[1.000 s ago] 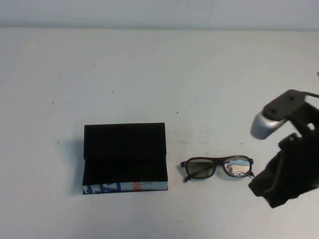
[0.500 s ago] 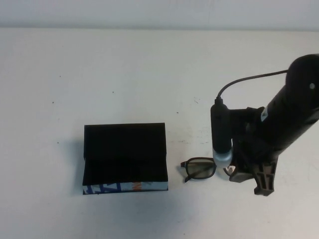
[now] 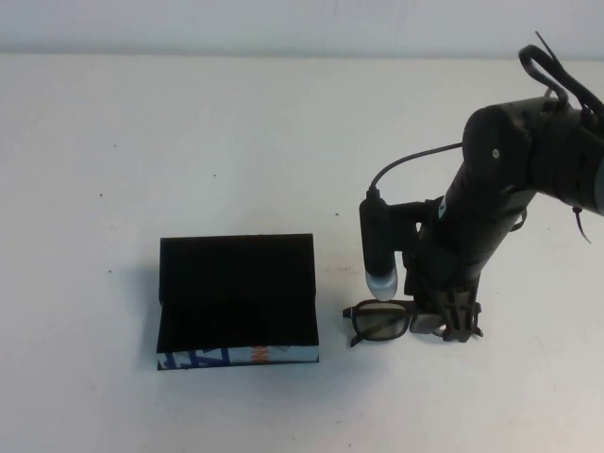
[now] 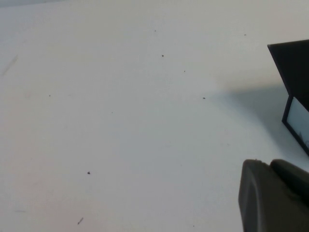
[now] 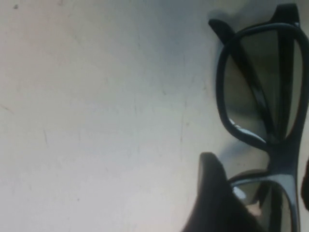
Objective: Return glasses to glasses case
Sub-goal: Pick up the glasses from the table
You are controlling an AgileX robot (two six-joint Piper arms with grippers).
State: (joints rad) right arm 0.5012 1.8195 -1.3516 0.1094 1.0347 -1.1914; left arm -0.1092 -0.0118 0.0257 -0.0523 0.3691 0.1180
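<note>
Black right gripper [image 3: 451, 323] down at the table now, right over the right-hand half of the glasses [image 3: 382, 321]. One dark finger [image 5: 212, 203] planted just beside the frame in the right wrist view, on the near side of the lower lens, with a second dark edge barely showing past the frame on the other side. Spread around that end of the frame, by the look of it, though no saying from so tight a view whether touching or not. Glasses [image 5: 270, 130] flat on the white table [image 3: 283, 142], lenses up, left lens clear of the arm and catching a greenish sheen. Silver-tipped black camera tube [image 3: 377, 250] hanging off the wrist, pointing down just above the left lens.

Further out, to the left of the glasses and close by but apart: glasses case [image 3: 236, 300], black, flap lid standing open at the back, light front edge with blue and orange print facing the robot's side.

Left gripper [image 4: 275, 195] only a dark corner in the left wrist view, low over bare table beside the case [image 4: 294, 82]; its fingers shut on nothing.
</note>
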